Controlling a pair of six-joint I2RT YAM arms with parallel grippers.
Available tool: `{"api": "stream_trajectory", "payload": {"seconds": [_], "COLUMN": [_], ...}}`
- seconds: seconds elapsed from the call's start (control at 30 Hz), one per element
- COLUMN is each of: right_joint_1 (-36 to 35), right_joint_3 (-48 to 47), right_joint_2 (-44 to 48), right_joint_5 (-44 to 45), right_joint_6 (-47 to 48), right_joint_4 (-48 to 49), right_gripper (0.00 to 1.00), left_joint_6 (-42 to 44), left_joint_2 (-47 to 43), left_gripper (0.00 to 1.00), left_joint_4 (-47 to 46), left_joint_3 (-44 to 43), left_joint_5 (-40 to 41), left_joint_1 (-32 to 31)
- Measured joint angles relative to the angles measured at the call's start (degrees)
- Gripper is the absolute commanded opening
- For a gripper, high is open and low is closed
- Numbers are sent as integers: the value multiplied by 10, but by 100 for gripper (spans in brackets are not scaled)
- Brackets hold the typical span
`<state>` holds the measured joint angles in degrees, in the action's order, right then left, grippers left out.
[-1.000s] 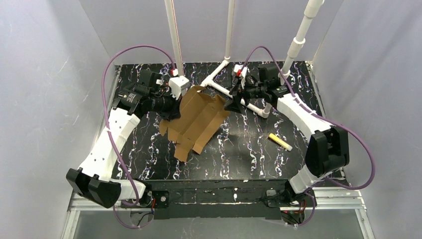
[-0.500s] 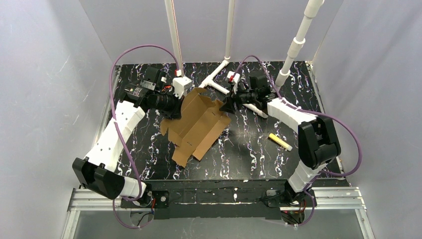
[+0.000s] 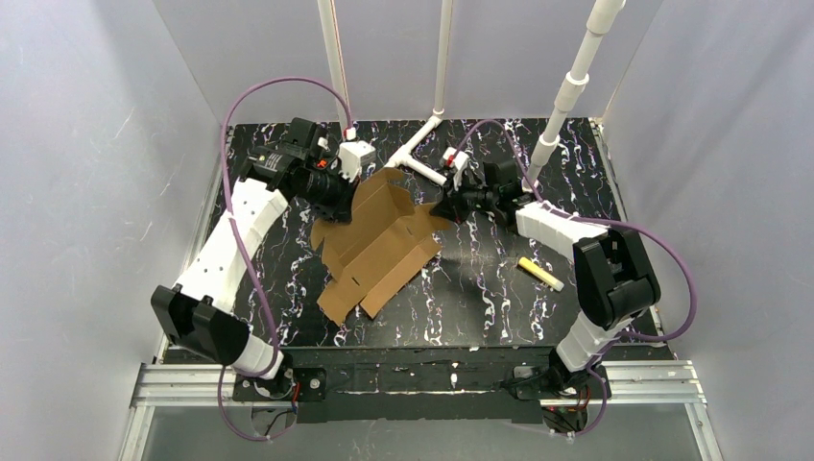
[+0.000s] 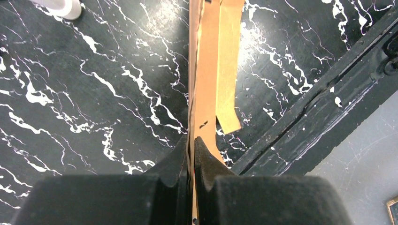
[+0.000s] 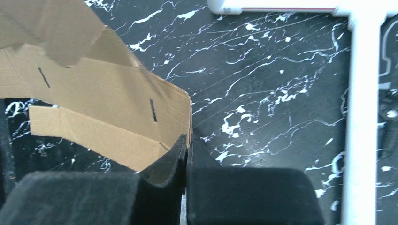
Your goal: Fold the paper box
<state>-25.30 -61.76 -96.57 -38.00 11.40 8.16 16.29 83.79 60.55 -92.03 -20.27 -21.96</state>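
The paper box [image 3: 379,245] is a brown die-cut cardboard sheet, partly bent up into a trough, in the middle of the black marbled table. My left gripper [image 3: 338,209] is shut on its left edge. In the left wrist view the sheet [image 4: 206,84] runs edge-on straight out from between the pinching fingertips of that gripper [image 4: 191,143]. My right gripper [image 3: 444,206] is shut on the sheet's right corner. In the right wrist view the cardboard panel [image 5: 94,93], with its slots, spreads to the left of that gripper [image 5: 187,139].
A yellow cylinder [image 3: 540,274] lies on the table at the right. A white pipe frame [image 3: 422,154] stands at the back, and the pipe [image 5: 361,93] passes to the right of my right gripper. The table's near rail [image 4: 324,103] runs along the front.
My right gripper has moved in from the right and shut on the cardboard's right corner. The left arm has moved only a little and the sheet has bent up more.
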Motion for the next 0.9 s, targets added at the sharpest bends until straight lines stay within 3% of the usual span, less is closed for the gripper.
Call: {"api": "stream_trajectory", "payload": {"seconds": [0.4, 0.9], "right_joint_1": [8, 11], "right_joint_3": [126, 159], "right_joint_2": [20, 21], "right_joint_5": [5, -57], "right_joint_6": [-163, -140], "right_joint_4": [195, 246], "right_gripper": [1, 1], "left_joint_6": [13, 2], "left_joint_2": [50, 10], "left_gripper": [0, 0], "left_joint_4": [26, -16], "left_joint_3": [-65, 57], "left_joint_5": [3, -32], "left_joint_1": [-31, -38]}}
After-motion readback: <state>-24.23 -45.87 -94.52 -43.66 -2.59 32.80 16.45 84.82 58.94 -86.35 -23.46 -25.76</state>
